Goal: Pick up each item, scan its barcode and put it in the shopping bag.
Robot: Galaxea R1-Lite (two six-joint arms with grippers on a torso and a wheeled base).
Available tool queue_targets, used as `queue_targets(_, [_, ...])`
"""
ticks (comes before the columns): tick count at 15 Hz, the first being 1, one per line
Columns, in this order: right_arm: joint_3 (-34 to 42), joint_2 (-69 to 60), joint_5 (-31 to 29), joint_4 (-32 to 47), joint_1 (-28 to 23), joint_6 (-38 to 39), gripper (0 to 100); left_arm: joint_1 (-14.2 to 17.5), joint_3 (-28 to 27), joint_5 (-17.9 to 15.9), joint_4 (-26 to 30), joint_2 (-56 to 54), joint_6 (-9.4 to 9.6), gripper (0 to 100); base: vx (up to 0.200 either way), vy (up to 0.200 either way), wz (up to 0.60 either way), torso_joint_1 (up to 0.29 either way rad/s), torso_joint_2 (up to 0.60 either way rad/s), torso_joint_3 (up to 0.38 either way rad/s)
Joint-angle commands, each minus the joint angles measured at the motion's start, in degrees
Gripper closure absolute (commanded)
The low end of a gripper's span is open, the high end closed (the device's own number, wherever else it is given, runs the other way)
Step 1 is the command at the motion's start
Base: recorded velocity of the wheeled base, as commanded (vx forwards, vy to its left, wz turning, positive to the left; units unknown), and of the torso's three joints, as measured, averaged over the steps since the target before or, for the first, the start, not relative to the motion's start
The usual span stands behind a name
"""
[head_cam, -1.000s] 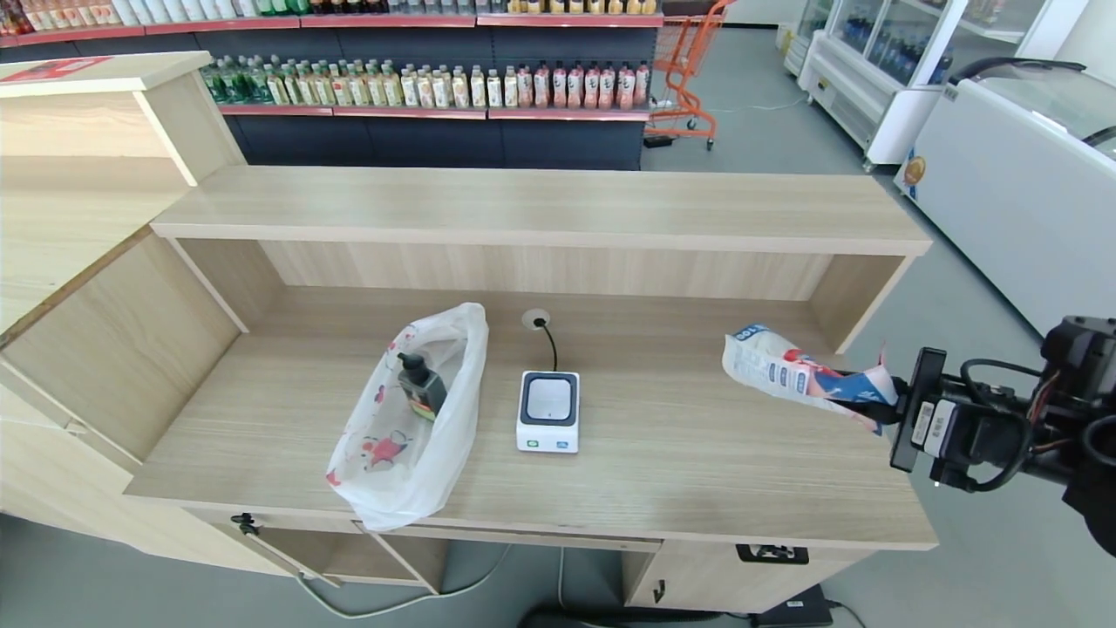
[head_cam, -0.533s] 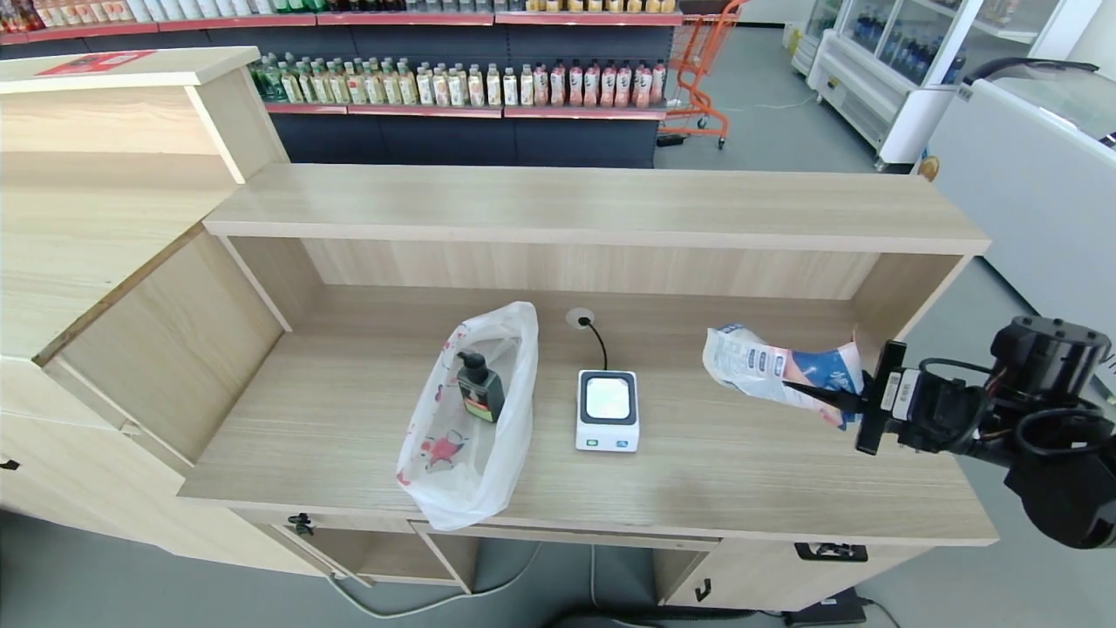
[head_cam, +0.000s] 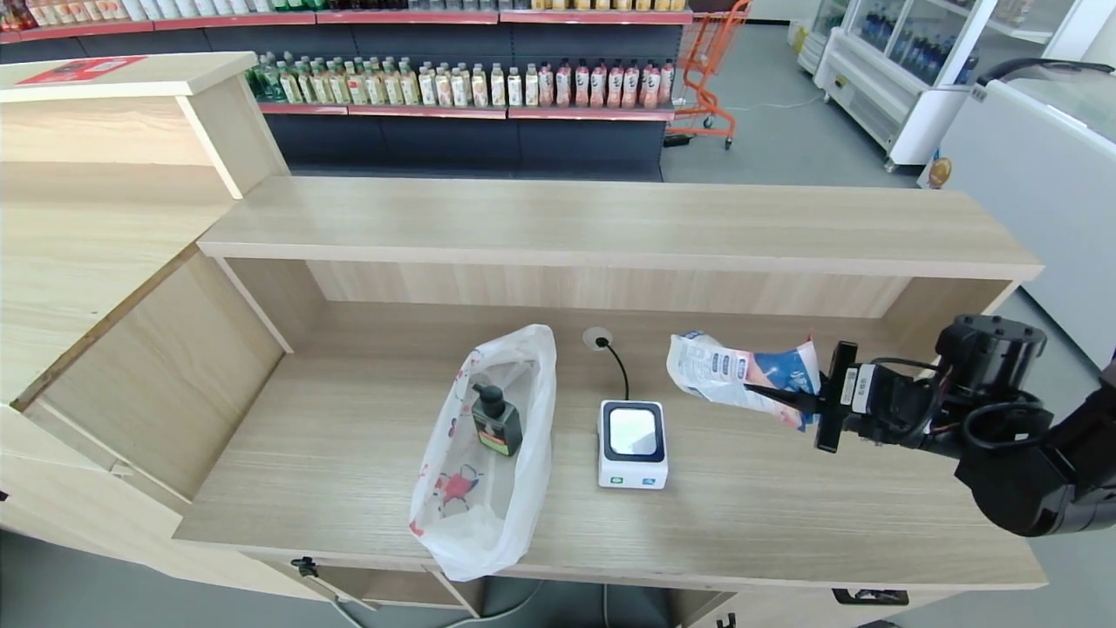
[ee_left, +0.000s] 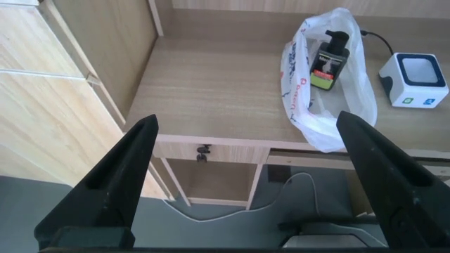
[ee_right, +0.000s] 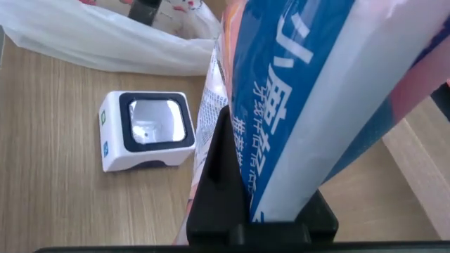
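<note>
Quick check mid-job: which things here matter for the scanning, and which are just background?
Job: packet in the right tool; scanner; shopping bag, pump bottle already inside.
Background: drinks shelves; orange trolley; freezers.

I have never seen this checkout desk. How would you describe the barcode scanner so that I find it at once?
Start at the low wooden desk below the raised counter ledge. Near its middle, just right of the white shopping bag, stands the barcode scanner. Unlike the soft bag, it is a small white box with a dark-framed glass top and a black cable behind it.
</note>
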Motion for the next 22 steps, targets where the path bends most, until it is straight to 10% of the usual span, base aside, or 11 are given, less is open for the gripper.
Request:
queue_targets(1, [0.3, 1.6, 1.0, 0.0, 0.9, 1.4, 100, 0.0, 0.0, 0.0, 0.0, 0.0, -0.03, 0, 0.0, 0.0, 0.0, 0.0, 0.0, 0.0])
queue_targets(22, [-2.6, 16.4, 3.7, -5.8, 4.8, 0.3, 100, 0.1, 0.0, 0.0, 0.0, 0.0, -0.03, 0, 0.0, 0.0, 0.0, 0.0, 0.0, 0.0])
